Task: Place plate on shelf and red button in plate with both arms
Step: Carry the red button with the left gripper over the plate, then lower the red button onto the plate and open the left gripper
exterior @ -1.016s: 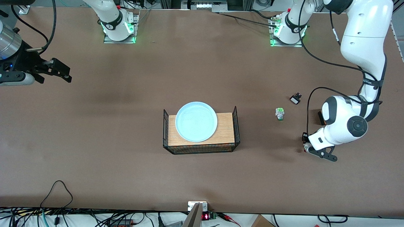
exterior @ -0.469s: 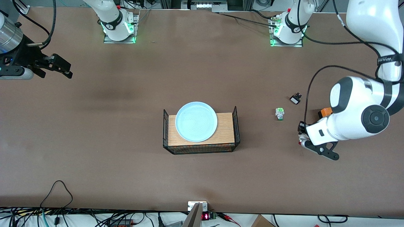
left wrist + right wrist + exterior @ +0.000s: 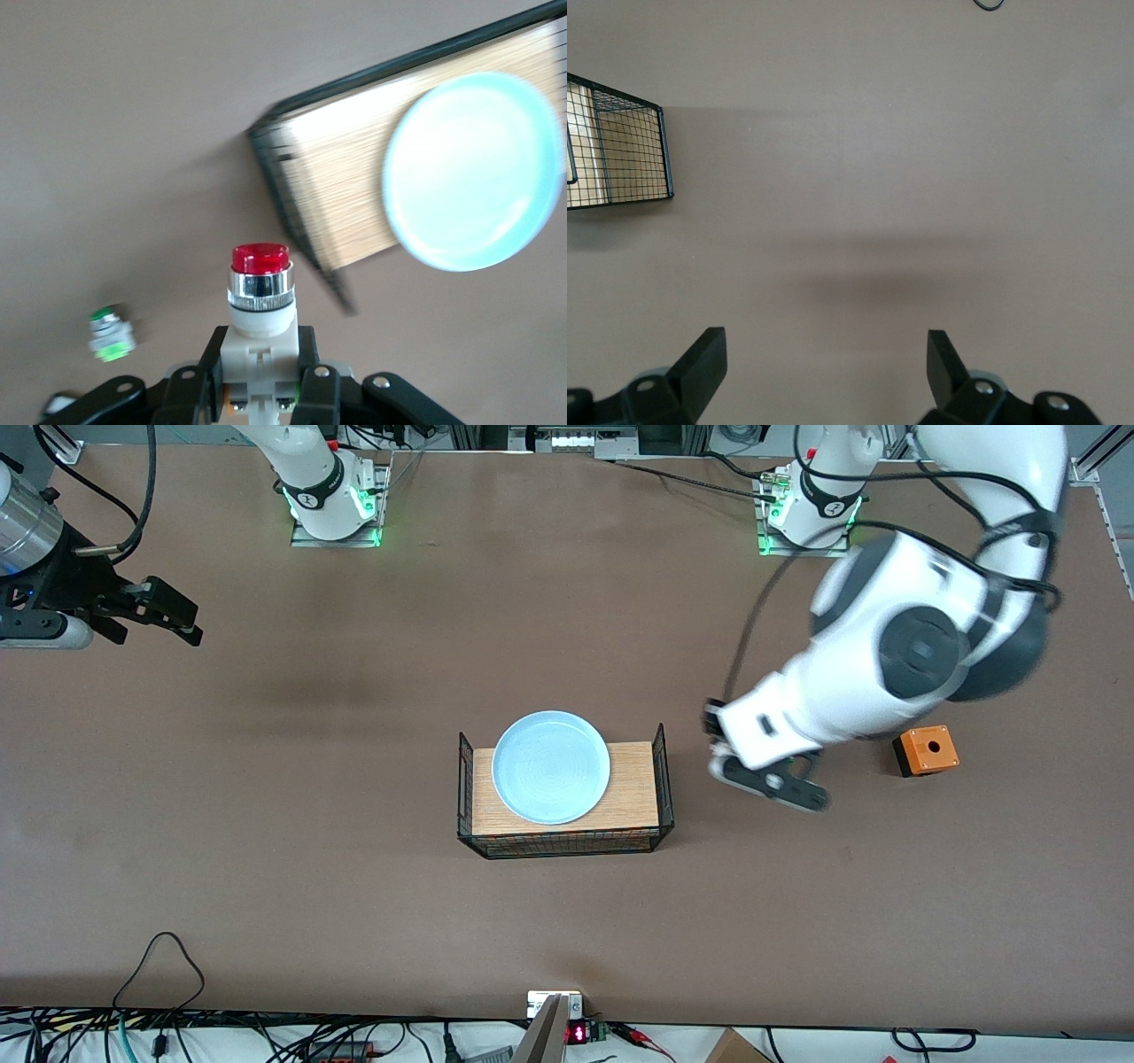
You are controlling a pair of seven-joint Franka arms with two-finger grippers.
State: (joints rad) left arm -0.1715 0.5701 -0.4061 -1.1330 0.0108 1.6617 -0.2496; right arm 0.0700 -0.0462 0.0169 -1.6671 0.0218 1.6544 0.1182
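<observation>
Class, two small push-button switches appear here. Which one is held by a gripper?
The red button, clamped upright in the left gripper. The green-capped switch lies loose on the table, apart from the gripper.

arms [image 3: 895,655]: white shells | black joint bands, cables (bases lit green)

Brown matte tabletop [image 3: 266,824] spanning the whole front view. At its middle, a black wire-mesh basket [image 3: 663,779] with a light wooden board floor [image 3: 633,788]; the same basket appears in the left wrist view [image 3: 292,190] and, by one mesh corner, in the right wrist view [image 3: 633,155]. Toward the left arm's end of the table, an orange box with a round hole in its top [image 3: 925,750]. On the tabletop in the left wrist view, a small green-capped push-button switch [image 3: 110,333], lying apart from the basket
</observation>
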